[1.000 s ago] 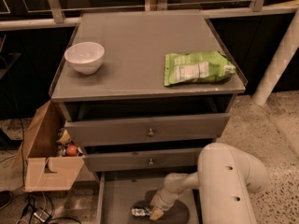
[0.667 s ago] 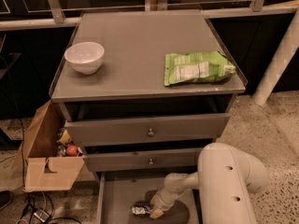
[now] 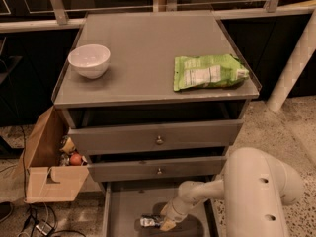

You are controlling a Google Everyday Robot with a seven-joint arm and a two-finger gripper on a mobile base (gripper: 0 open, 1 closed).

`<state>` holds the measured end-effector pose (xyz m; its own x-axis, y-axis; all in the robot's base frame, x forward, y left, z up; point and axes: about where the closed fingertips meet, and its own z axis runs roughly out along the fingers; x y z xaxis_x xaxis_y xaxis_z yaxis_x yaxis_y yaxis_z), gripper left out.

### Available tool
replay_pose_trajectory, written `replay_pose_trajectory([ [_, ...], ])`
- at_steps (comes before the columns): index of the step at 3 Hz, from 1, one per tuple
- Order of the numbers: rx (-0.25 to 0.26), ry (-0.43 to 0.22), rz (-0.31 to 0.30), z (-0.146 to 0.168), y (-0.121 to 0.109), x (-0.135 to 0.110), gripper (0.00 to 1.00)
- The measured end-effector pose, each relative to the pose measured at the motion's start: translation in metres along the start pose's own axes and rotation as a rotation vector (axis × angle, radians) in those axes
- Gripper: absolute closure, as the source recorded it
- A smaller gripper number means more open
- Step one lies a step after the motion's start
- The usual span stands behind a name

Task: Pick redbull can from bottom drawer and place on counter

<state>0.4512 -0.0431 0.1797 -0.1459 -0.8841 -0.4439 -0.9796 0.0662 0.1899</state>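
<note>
Compared with a second ago, you see that the arm [image 3: 256, 191] has moved, while the can and everything on top sit where they were. The gripper [image 3: 165, 223] stays low inside the bottom drawer [image 3: 118, 206], its tan tip right against the redbull can [image 3: 149, 221]. You cannot tell whether it is clamped on the can or merely touching it.

The can is a small, shiny silver cylinder lying on its side on the drawer's flat grey floor, near the middle, between the raised side walls. The arm is smooth, rounded off-white plastic, bulky at the lower right and narrowing toward the wrist.

Above, you have two shallower grey metal drawers, each partly pulled out, with a small round knob [image 3: 159, 140] at the centre of its face. The counter [image 3: 148, 48] is a smooth matte grey rectangle with a thin raised rim. On it, a glossy white bowl [image 3: 89, 60] stands at the left, and a crinkled green snack bag [image 3: 207, 71] lies flat at the right, well apart. An open cardboard box [image 3: 47, 167] sits beside the cabinet's left side.
</note>
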Motion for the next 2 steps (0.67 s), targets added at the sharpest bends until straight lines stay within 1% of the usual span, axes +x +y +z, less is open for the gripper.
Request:
replay_pose_trajectory([
  [1,-0.003,0.0,-0.01,-0.034,0.018,-0.006,1.0],
  [2,0.012,0.003,-0.048,-0.08,0.049,-0.015,1.0],
])
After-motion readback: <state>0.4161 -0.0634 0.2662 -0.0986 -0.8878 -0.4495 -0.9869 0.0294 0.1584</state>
